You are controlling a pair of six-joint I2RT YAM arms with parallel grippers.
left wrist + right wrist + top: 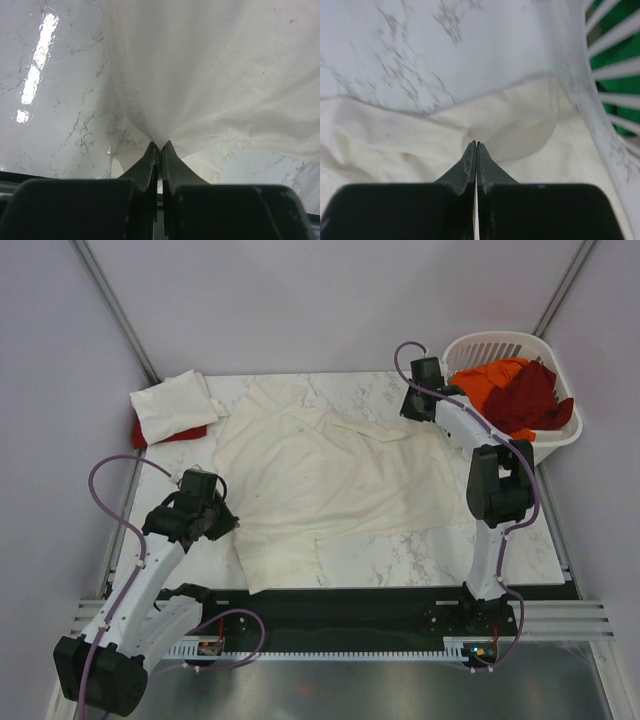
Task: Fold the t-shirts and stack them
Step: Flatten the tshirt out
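A cream t-shirt (330,480) lies spread and wrinkled across the marble table (520,540). My left gripper (228,522) is at the shirt's left edge. In the left wrist view it (160,145) is shut on a pinch of the cream cloth (210,75), which rises from the tips. My right gripper (411,412) is at the shirt's far right corner. In the right wrist view it (476,144) is shut, with a thin fold of the cream shirt (520,137) at its tips. A folded white shirt (170,403) lies on a red one (178,434) at the back left.
A white laundry basket (500,343) stands at the back right, holding orange (485,382) and dark red (528,400) shirts. Its slatted wall (615,55) is close to the right gripper. Metal frame poles rise at both back corners.
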